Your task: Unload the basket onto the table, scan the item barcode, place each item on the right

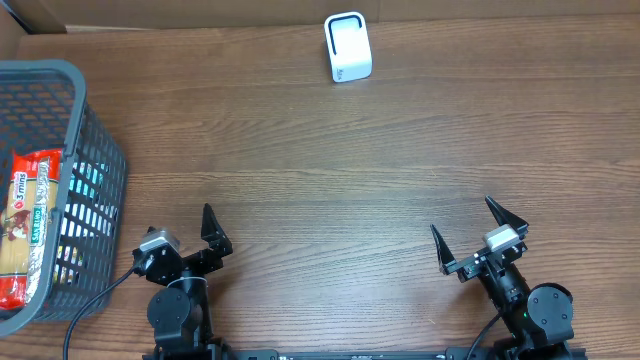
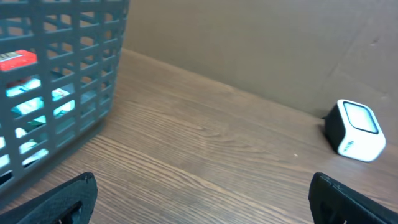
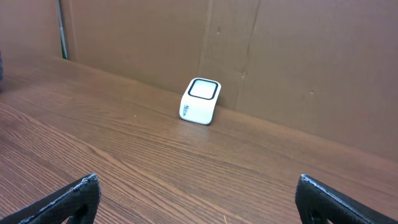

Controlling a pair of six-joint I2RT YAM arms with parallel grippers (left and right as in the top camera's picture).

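Snack packet [image 1: 28,215] is lying flat inside the basket [image 1: 104,150], so I am reading it as out of reach of both jaws. Left gripper [image 1: 180,222] is hovering just right of the basket's near corner, jaws wide, gripping nothing. Right gripper [image 1: 460,214] is hovering well right of the basket, jaws wide, also empty. Scanner [image 1: 348,47] is standing well right of the basket's far end.

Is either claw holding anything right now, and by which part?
Nothing is held. The left claw and right claw are both open and empty above the table. The snack packet lies in the basket, untouched.
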